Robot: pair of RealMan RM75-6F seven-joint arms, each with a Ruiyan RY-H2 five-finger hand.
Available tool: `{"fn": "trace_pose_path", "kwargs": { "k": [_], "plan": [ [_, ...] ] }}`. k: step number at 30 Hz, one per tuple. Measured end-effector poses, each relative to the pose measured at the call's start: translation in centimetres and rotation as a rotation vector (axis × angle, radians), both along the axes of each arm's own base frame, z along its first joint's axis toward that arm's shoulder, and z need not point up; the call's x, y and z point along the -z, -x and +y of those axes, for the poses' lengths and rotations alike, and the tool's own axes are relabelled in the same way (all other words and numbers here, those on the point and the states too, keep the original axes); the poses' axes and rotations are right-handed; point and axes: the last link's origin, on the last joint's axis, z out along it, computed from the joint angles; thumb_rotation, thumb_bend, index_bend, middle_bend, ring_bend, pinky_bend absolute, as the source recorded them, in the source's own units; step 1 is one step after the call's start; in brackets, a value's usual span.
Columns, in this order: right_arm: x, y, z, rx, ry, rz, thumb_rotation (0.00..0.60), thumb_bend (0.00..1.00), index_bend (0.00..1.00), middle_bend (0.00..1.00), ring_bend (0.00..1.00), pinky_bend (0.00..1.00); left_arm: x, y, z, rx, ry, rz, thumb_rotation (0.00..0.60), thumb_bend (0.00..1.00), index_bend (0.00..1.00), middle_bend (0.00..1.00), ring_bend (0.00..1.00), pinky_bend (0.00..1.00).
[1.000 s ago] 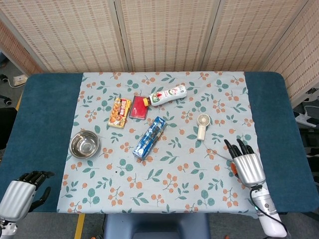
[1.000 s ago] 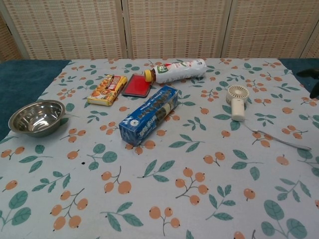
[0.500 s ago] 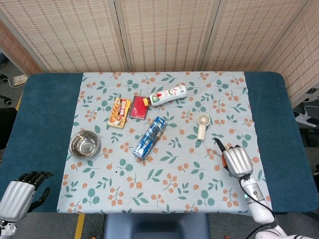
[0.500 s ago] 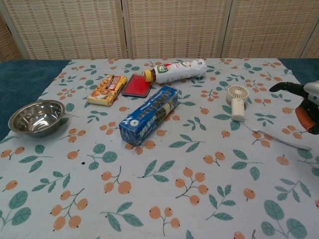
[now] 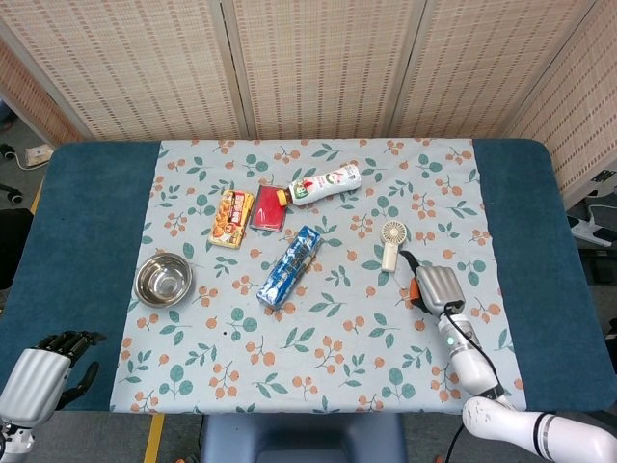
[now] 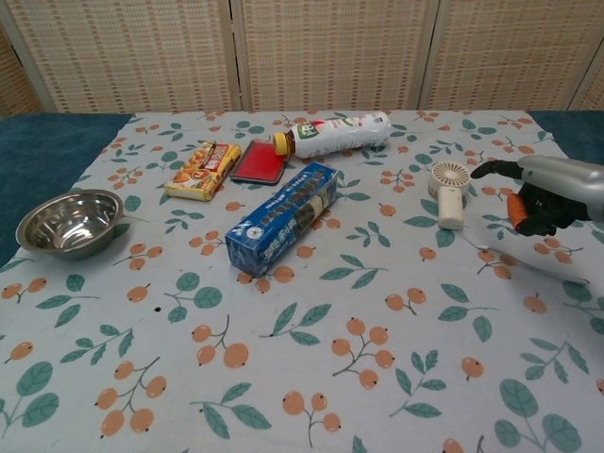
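Two hands are in view. Right hand (image 5: pixel 436 287) hangs low over the floral tablecloth (image 5: pixel 318 357), just right of the small white handheld fan (image 5: pixel 390 242) and apart from it. Its silver back faces the head camera; the dark fingers (image 6: pixel 493 168) reach toward the fan, one stretched out, the rest curled under the palm. Nothing is seen in its grasp, but whether the fingers are clenched or loose cannot be told from either view. The chest view crops the hand at the right frame edge.

Left hand (image 5: pixel 43 369) sits at the near-left corner, off the cloth, cut by the frame edge. Its dark fingers are bent, and how far they are closed cannot be told; nothing is visibly held. The chest view does not show it.

A thin pale cord (image 6: pixel 514 261) lies on the cloth near the right hand; its far end is in view below the hand in the chest view.

Count on cloth:
- one steel bowl (image 5: pixel 162 280), left side
- one blue box (image 5: pixel 290 266), centre, lying diagonally
- one yellow snack packet (image 5: pixel 231 218)
- one red flat packet (image 5: pixel 269 208), just beside the snack packet
- one white bottle (image 5: pixel 318 185) on its side, far centre, cap touching the red packet
- one fan

Label print is too small to read.
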Motion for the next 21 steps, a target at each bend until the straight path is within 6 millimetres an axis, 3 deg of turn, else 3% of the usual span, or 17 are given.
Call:
{"fn": "trace_pose_path", "kwargs": {
  "k": [12, 21],
  "plan": [
    [1.5, 0.4, -2.0, 0.04, -0.002, 0.022, 0.6, 0.86, 0.03, 0.82, 0.66, 0.59, -0.1, 0.1, 0.0, -0.005, 0.002, -0.004, 0.6, 0.43, 0.33, 0.41, 0.38, 0.5],
    [2.4, 0.3, -2.1, 0.061, -0.043, 0.016, 0.6, 0.86, 0.03, 0.82, 0.66, 0.59, -0.2, 0.1, -0.1, -0.005, 0.002, -0.005, 0.6, 0.43, 0.34, 0.42, 0.38, 0.5]
  ]
}}
